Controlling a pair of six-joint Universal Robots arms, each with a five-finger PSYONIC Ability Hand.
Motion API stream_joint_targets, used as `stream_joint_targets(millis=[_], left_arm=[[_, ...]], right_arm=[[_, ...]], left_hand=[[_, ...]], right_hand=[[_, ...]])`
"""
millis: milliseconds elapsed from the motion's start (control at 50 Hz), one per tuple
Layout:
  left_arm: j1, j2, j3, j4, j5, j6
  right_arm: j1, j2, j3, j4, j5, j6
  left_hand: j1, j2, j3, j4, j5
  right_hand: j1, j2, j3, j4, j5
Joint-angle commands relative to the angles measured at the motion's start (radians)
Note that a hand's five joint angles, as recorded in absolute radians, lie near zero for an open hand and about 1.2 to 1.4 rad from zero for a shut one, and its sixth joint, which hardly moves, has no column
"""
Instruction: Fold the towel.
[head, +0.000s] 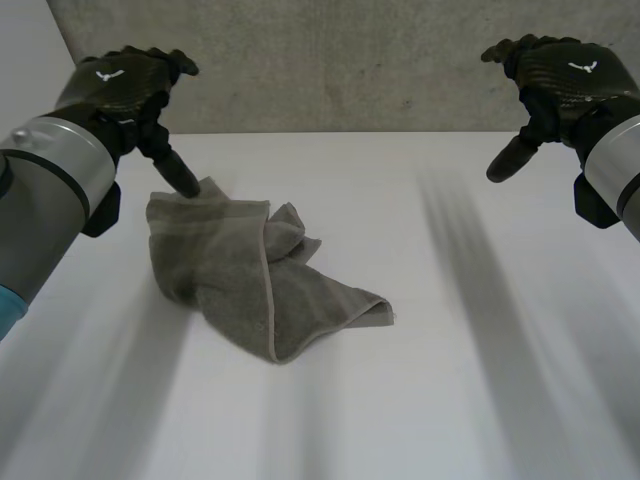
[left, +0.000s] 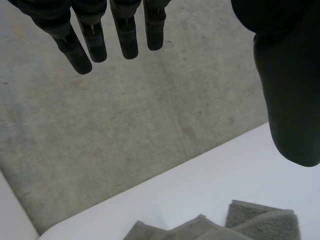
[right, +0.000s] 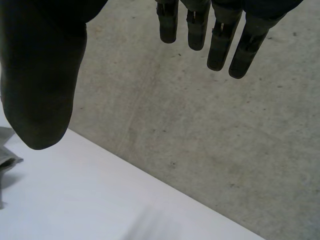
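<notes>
A grey-green towel lies crumpled in a loose heap on the white table, left of its middle. My left hand hovers above the towel's far left corner, fingers straight and apart from the thumb, holding nothing. In the left wrist view the fingers and thumb spread wide, with folds of the towel below them. My right hand hangs over the table's far right, open and empty. Its fingers and thumb stand apart in the right wrist view, where a bit of towel shows beside the thumb.
A grey concrete wall stands behind the table's far edge. Bare white tabletop stretches to the right of the towel and in front of it.
</notes>
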Motion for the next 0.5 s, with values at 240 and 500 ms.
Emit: stream_joint_targets(millis=[240, 500], left_arm=[[0.022, -0.303, -0.038, 0.022, 0.239, 0.428], [0.016, -0.445, -0.026, 0.094, 0.241, 0.591]], right_arm=[[0.274, 0.357, 0.019, -0.03, -0.1, -0.131], [0.386, 0.577, -0.004, -0.216, -0.061, -0.128]], left_hand=[[-0.073, -0.059, -0.052, -0.066, -0.2], [0.088, 0.102, 0.109, 0.095, -0.039]], right_hand=[[-0.025, -0.077, -0.071, -0.079, -0.054], [0.056, 0.004, 0.009, 0.002, 0.026]])
